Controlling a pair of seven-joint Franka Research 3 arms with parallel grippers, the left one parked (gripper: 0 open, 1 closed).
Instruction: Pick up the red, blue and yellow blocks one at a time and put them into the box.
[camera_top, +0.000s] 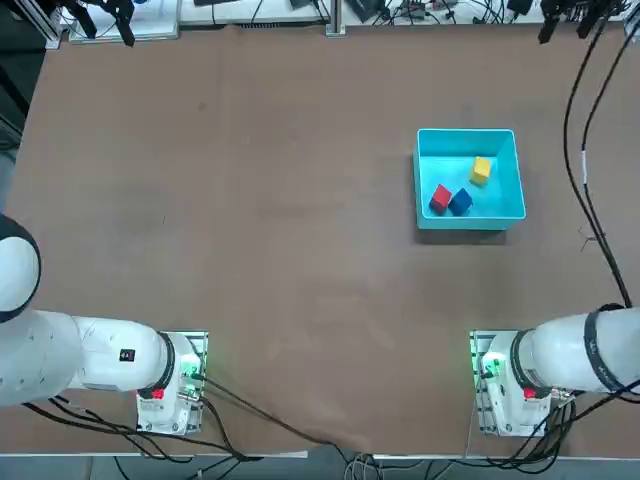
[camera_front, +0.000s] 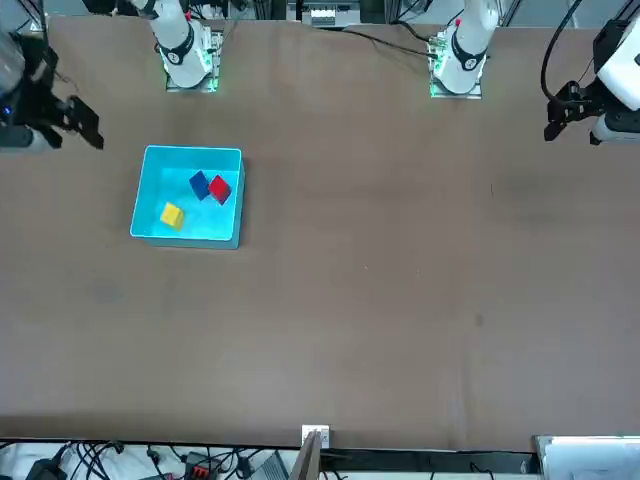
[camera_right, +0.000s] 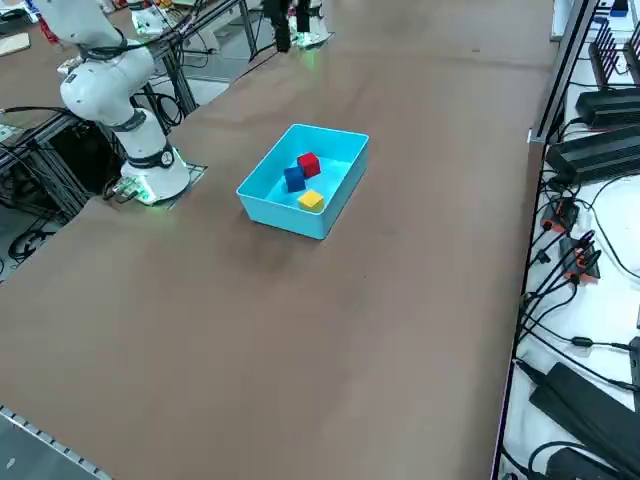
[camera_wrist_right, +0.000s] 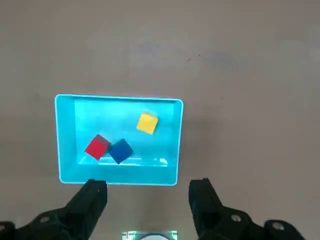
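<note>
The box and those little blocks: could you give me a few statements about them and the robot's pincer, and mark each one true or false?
1. All three blocks lie inside the box. True.
2. The red block and the blue block sit right next to each other. True.
3. The yellow block is stacked on the red one. False: it rests on the box floor, apart from the other two.
4. The right pincer holds a block. False: it is open and empty, raised clear of the box.
5. One block lies on the table outside the box. False: none does.
</note>
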